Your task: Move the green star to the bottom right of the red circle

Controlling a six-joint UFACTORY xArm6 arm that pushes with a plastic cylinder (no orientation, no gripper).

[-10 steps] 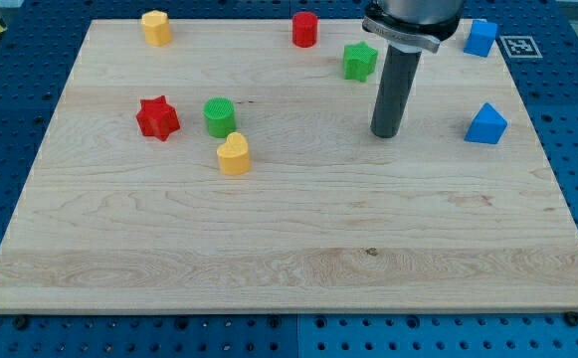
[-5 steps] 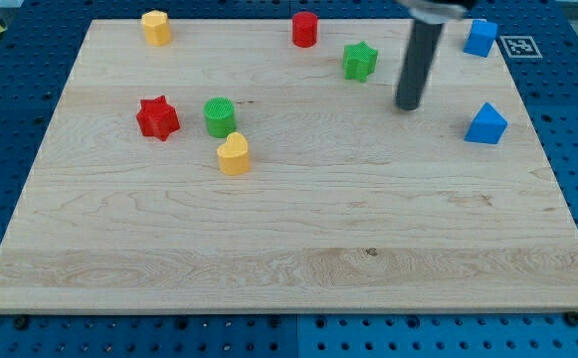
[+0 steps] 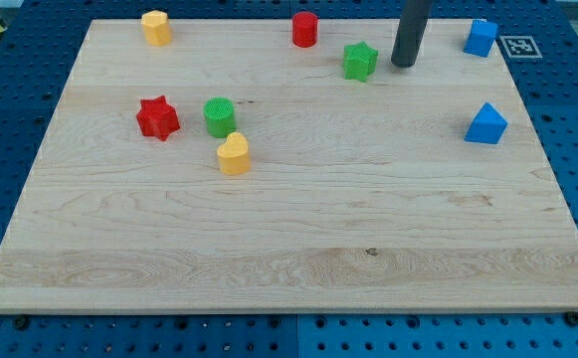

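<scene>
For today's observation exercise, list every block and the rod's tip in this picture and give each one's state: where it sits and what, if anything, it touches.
green star: at the red circle's lower right, untouched.
red circle: near top edge, alone.
my tip: right of the green star, small gap.
yellow block: top left, alone.
red star: left, alone.
green cylinder: just above the yellow heart.
yellow heart: below the green cylinder.
blue cube: top right.
blue block: right side.

Eight blocks are counted: two red [image 3: 304, 29] [image 3: 157, 117], two green [image 3: 360, 61] [image 3: 219, 116], two yellow [image 3: 155, 27] [image 3: 233, 153], two blue [image 3: 481, 37] [image 3: 485, 123].
</scene>
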